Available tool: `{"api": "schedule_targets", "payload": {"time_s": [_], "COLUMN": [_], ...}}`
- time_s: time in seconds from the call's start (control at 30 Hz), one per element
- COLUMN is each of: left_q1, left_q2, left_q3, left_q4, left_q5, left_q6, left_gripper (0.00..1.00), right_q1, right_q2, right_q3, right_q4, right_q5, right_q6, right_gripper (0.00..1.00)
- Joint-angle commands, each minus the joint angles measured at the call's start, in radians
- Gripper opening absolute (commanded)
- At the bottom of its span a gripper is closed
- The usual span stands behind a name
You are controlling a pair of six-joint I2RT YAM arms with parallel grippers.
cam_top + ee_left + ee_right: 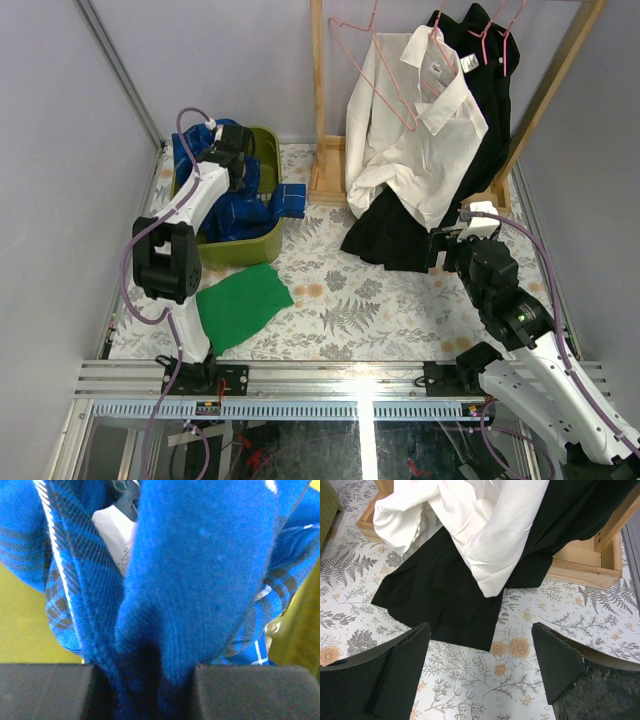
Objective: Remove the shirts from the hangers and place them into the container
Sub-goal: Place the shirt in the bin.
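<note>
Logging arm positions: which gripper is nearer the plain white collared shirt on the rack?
Right. The right gripper is open close beside the white shirt; the left gripper is across the table, shut on the blue checked shirt at the olive-green plastic basket.

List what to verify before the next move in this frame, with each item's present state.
1. Left gripper shut on blue shirt: ok.
2. Blue shirt wholly inside container: not ok, one part drapes over the rim.
3. Right gripper open: ok.
4. Right gripper clear of black shirt: ok, the hem lies just ahead of it.
5. White shirt off pink hanger: not ok, hanging on it.
</note>
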Motion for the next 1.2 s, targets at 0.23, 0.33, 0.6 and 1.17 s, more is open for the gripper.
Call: {"api": "schedule_targets", "payload": {"time_s": [0.23, 0.33, 0.6, 1.17], "left_q1": [-0.013, -0.018, -0.051, 0.011], "left_q2": [-0.125, -0.142, -0.129, -0.162], "left_q3": [-0.075, -0.011, 0.275, -0.014], "left_q4": [0.022, -0.043, -0.325, -0.115], "left_q5": [0.188, 0.194, 0.242, 0.130], "left_q6": [-0.023, 0.017, 0.089, -0.038], "left_gripper": [0.00, 0.00, 0.00, 0.00], "right_q1": [0.005, 0.005, 0.004, 0.004], "right_q2": [-0.003, -0.005, 0.005, 0.024], "right_q3": [0.004, 0.006, -0.012, -0.018], "right_q4": [0.014, 0.004, 0.020, 0.014], "right_q5": [-0.017, -0.024, -0.035, -0.048], "right_q6": [0.017, 0.009, 0.004, -0.015], "right_gripper": [0.90, 0.90, 0.91, 0.91]}}
